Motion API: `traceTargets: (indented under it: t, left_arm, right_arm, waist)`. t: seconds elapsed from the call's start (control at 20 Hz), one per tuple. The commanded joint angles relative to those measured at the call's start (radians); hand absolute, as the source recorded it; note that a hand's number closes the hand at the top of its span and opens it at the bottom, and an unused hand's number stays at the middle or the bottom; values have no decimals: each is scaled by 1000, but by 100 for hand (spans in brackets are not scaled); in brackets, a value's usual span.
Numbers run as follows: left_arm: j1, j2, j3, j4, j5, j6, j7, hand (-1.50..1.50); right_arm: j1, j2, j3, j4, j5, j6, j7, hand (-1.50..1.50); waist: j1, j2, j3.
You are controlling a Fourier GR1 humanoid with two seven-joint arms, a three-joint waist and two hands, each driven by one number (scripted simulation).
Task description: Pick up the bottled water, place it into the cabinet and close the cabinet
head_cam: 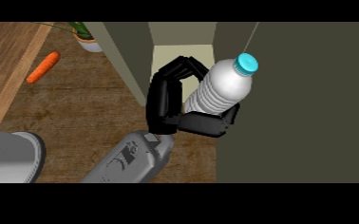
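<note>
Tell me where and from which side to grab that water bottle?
Likely around the ribbed middle of the bottled water, from the view's left, as the left robot hand does: fingers wrap the ribs, leaving the narrow capped top free toward the cabinet.

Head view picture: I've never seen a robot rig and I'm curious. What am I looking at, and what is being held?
The camera sits at the robot's head, looking steeply down. The grey forearm ends in its black left hand, whose fingers and thumb curl round the bottled water, blue cap up, at the open cabinet. On the wooden counter are a carrot and, farther back, a potted plant. The grey shape at lower left is probably an object on the counter.
</note>
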Motion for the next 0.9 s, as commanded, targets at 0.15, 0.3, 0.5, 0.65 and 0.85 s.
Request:
traceTargets:
  t: [0.15,0.3,0.5,0.65,0.85]
  left_arm:
    - [-160,0,32,192,40,90,-42,150]
    - [-221,0,44,248,40,94,7,150]
    - [-233,0,70,344,38,49,-20,150]
    - [-246,0,45,400,61,50,-79,150]
    - [-264,0,79,498,47,35,-64,150]
  right_arm:
    - [-22,13,-4,-75,-46,0,51,-150]
    - [27,15,-59,-86,-108,22,28,-150]
    - [1,-15,-109,-76,-164,32,51,-150]
    - [-18,19,-72,-77,-105,31,50,-150]
    - [26,1,-108,-107,-174,42,59,-150]
  waist:
    - [-7,2,0]
    - [-13,0,0]
    - [-4,1,0]
    - [-6,2,0]
    - [-5,3,-1]
